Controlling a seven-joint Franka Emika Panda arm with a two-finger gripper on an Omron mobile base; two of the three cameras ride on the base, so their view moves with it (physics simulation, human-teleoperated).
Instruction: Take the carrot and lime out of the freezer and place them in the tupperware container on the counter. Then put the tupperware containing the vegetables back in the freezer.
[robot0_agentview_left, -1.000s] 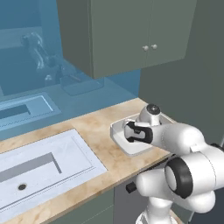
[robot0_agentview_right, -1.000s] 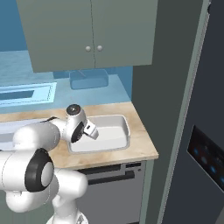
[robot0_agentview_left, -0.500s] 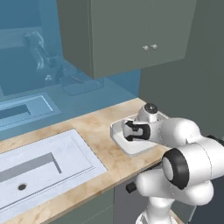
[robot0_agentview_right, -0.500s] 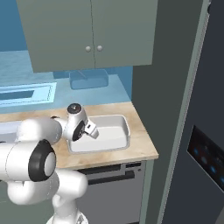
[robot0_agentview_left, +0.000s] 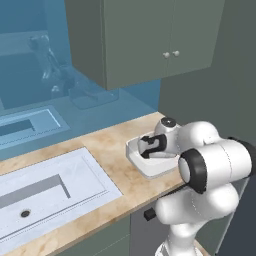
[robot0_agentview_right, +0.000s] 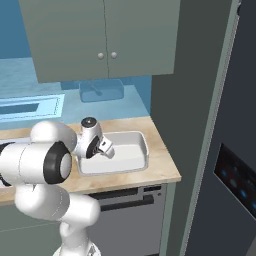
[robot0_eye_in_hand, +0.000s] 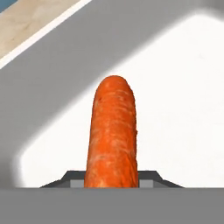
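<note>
Over the tupperware container (robot0_eye_in_hand: 183, 87) on the bench (robot0_agentview_right: 160, 165), my pincer (robot0_eye_in_hand: 111, 186) grips the carrot (robot0_eye_in_hand: 112, 135), long axis twd 12 o'clock, tray floor right behind

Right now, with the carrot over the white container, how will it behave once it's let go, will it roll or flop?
The carrot looks stiff and straight, so it probably won't flop. Its round, tapered shape suggests that it may roll a little, likely curving. The container has a raised rim, which should stop it. The gripper is shut on it above the container's floor, so a short drop seems unlikely to harm it.
</note>
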